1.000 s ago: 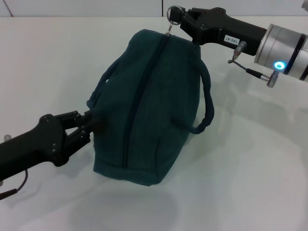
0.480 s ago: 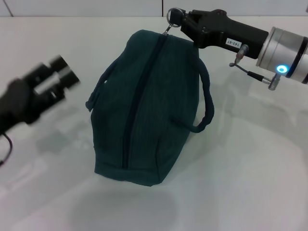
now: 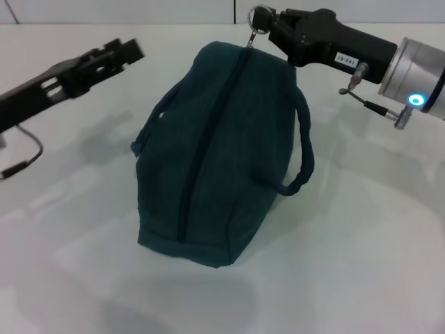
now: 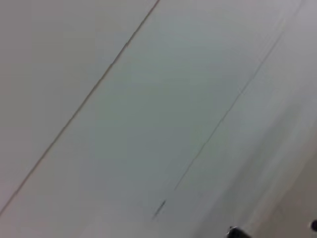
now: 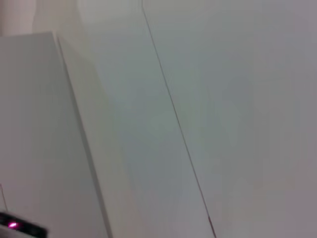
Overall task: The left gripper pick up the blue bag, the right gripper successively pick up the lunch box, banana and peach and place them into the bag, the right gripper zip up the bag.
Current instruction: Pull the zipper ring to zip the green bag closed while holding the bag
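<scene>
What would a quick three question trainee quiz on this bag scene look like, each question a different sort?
1. True or false: the zipper along the top of the blue bag is shut.
2. Which gripper is at the zipper's ring pull? A. left gripper B. right gripper C. neither
3. Fill in: the left gripper is ____ the bag, not touching it.

Key: 1 true. 2 B, the right gripper is at the bag's far end, by the ring. 3 apart from; it hangs off to the bag's left.

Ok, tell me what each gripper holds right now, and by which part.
The right gripper holds the blue bag by its zipper ring pull. The left gripper holds nothing.
</scene>
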